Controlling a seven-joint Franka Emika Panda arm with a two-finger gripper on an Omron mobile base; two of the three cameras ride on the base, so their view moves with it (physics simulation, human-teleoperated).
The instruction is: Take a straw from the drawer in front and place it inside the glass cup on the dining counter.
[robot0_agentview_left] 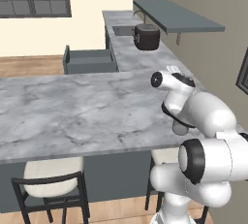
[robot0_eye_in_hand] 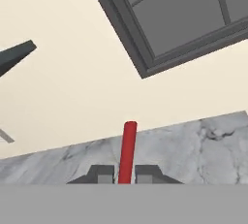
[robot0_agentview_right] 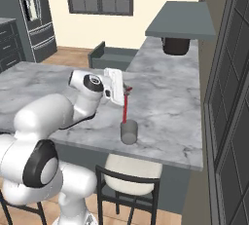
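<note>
My gripper (robot0_agentview_right: 128, 90) hangs over the dining counter (robot0_agentview_right: 170, 102), shut on the red straw (robot0_agentview_right: 125, 107). The straw points down, and its lower end reaches the rim of the small grey glass cup (robot0_agentview_right: 129, 132) near the counter's front edge. I cannot tell whether the tip is inside the cup. In the hand view the straw (robot0_eye_in_hand: 128, 150) rises between the two dark fingertips (robot0_eye_in_hand: 102, 173) of the gripper (robot0_eye_in_hand: 125, 174), above the marble counter (robot0_eye_in_hand: 203, 140). The slate-grey drawer (robot0_agentview_left: 89, 61) stands pulled open beyond the counter (robot0_agentview_left: 72, 111), seen too as the drawer (robot0_agentview_right: 115, 56).
A dark round appliance (robot0_agentview_left: 146, 36) sits on the back counter under a grey shelf (robot0_agentview_left: 179, 17), near a sink (robot0_agentview_left: 123, 30). Cream-seated black stools (robot0_agentview_left: 51, 177) (robot0_agentview_right: 131, 170) stand at the counter's near side. A fridge (robot0_agentview_right: 31, 14) is at far left.
</note>
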